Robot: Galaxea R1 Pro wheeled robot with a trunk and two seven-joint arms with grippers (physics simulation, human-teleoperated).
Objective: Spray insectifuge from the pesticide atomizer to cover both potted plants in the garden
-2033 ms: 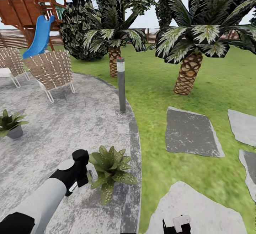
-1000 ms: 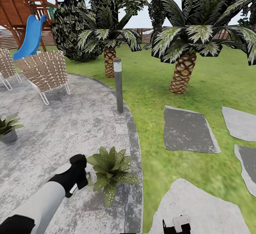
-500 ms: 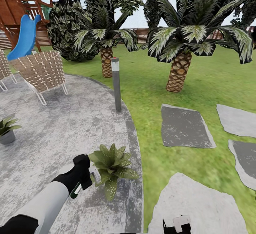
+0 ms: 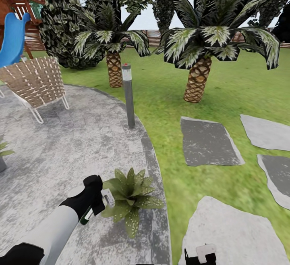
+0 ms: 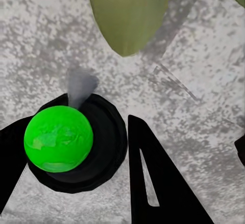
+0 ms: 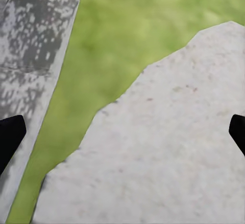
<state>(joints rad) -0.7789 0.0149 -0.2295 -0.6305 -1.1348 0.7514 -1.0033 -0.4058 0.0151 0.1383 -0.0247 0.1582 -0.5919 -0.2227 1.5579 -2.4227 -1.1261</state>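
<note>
left gripper (image 4: 96, 201) clenched on pesticide atomizer (image 4: 89, 213), lower left of head view, just beside potted plant (image 4: 131, 196) on patio (image 4: 72, 148) | right gripper (image 6: 122, 132) spread wide over stepping stone (image 6: 163, 152)

The spray bottle (image 4: 89, 213), slim with a round bright-green top over a black part, sits clamped between the left gripper's (image 4: 96, 206) black fingers (image 5: 158, 183), its head just beside the near potted plant (image 4: 129, 197), while the second potted plant (image 4: 2, 156) stands well apart from them
</note>
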